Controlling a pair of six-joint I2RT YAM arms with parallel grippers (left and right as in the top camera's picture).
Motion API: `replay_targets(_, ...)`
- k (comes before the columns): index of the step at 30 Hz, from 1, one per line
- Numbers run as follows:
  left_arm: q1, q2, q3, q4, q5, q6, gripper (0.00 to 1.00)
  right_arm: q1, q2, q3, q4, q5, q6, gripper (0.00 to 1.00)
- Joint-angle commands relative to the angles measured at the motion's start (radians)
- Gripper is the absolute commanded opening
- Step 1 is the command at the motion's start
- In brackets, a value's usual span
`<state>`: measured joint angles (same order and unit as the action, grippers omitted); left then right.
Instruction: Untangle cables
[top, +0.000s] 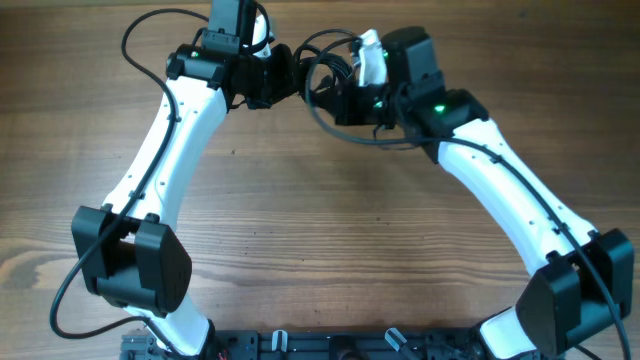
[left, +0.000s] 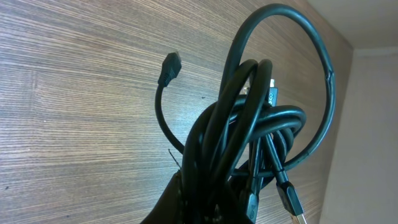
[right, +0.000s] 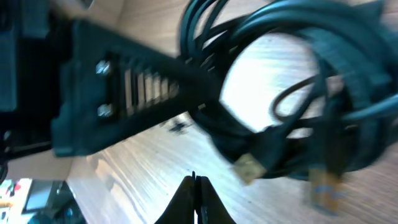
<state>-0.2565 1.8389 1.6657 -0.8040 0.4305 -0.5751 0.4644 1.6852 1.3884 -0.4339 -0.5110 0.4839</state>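
Note:
The cables (left: 249, 130) are black cords knotted into one bundle, raised above the wooden table. My left gripper (left: 211, 208) is shut on the lower part of the bundle. One small plug (left: 171, 67) sticks out on a curved cord, and a flat plug (left: 291, 200) hangs at the lower right. Overhead, the bundle (top: 318, 62) sits between my left gripper (top: 285, 85) and right gripper (top: 325, 100) at the far middle of the table. In the right wrist view my right gripper (right: 194, 186) is shut with nothing in it, just below the cables (right: 292, 68) and their gold plug tips (right: 249, 167).
The wooden table (top: 330, 230) spreads out in front of both arms. Thicker black wires (top: 140, 40) loop off the left arm at the far left. The arm bases (top: 330, 345) stand at the near edge. A pale wall (left: 367, 124) borders the table's far side.

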Motion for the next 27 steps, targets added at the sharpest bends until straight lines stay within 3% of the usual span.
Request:
replay_targets(1,-0.008,-0.01,0.014,0.003,0.007,-0.018,0.04,0.039,0.024,0.005,-0.023,0.098,-0.012,0.04)
replay_targets(11,-0.008,-0.01,0.014,-0.023,0.007,-0.016,0.04,0.049,0.033,0.005,-0.055,0.334,0.047,0.04)
replay_targets(27,-0.035,-0.01,0.014,-0.043,0.12,0.075,0.04,0.048,0.045,0.005,0.02,0.444,0.058,0.04)
